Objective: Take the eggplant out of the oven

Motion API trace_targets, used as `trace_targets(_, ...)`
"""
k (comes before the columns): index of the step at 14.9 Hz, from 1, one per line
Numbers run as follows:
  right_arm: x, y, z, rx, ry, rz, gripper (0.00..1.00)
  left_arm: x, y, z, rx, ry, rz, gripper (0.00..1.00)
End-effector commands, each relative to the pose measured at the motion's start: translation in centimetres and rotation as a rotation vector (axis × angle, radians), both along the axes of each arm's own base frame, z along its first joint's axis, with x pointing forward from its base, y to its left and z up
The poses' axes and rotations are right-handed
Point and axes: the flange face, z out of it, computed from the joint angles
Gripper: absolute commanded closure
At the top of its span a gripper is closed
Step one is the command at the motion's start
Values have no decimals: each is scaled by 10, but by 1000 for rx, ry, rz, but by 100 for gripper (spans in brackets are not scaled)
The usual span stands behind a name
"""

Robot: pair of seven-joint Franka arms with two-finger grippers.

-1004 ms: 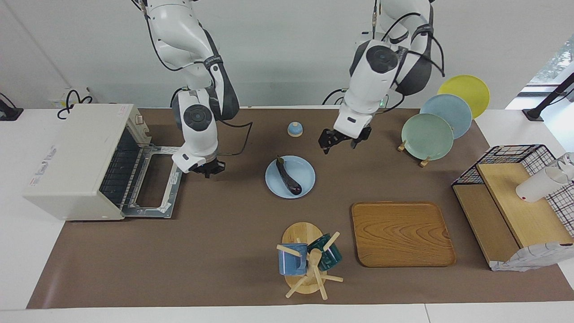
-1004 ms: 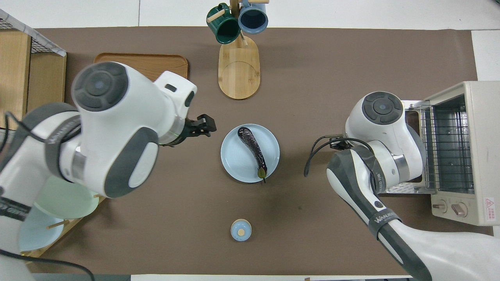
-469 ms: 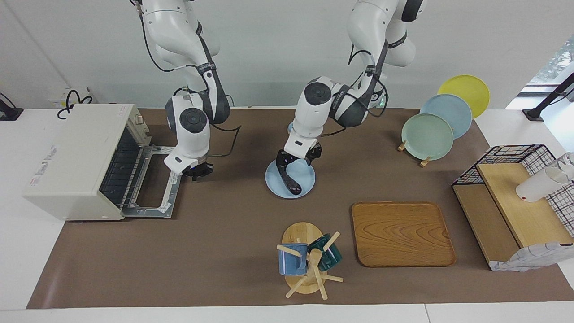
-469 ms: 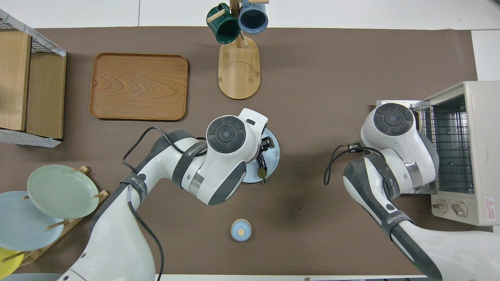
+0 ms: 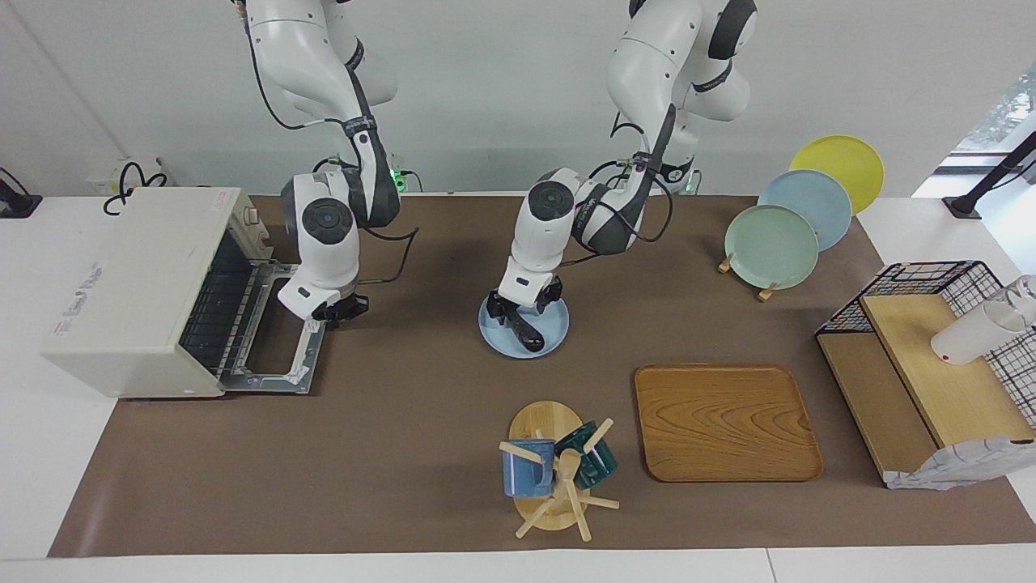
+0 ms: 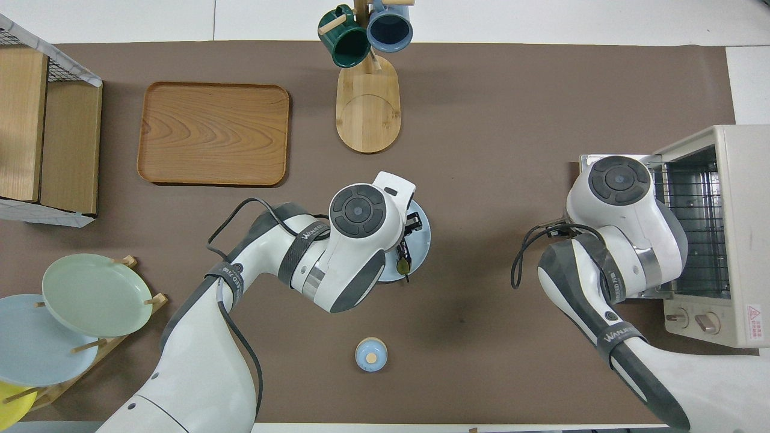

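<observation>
The slim dark purple eggplant (image 5: 522,325) is already lying on the round pale-blue plate (image 5: 554,334), well apart from the boxy cream-white oven (image 5: 133,283), whose door is hanging open. The left gripper (image 5: 522,308) is reaching down onto the eggplant, and the right gripper (image 5: 338,310) is hovering by the oven door; the left one is mostly open, though I cannot tell whether its fingers are moving, and I cannot tell the right one's finger state.

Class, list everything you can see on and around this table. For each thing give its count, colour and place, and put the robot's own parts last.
eggplant: one, dark purple, on the pale blue plate, not in the oven.
pale blue plate: one, mid-table.
oven: one, cream-white, door down, at the right arm's end.
small domed object: one, blue, nearer to the robots than the plate.
mug rack: one, wooden, holding a blue mug and a teal mug.
wooden tray: one, beside the rack.
plates on a stand: three, green, blue, yellow.
wire basket: one, black, left arm's end.
left gripper: down at the eggplant.
right gripper: over the oven door's edge.
</observation>
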Motion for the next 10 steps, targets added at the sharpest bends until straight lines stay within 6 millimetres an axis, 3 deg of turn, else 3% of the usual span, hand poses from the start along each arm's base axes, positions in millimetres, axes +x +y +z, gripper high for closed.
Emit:
trace_targets(1,2,-7,31,-30,38,63,100,-1,-1,2,-2,-14,13,67)
trace_targets(2,3,-10,40,-31,40,68,100,-1,-1,3,-1,-15,11,89)
trace_targets(3,2,-15,45,-30,38,69,100,-1,-2,5,1,-14,7,100)
trace_targets(7,-2,-36,62,-27,62,92,100,15,7,31,13,-2,16,100)
trace_targets(10,-8,-68,91,-22,87,116,100,55,58,78,4,-27,43,100)
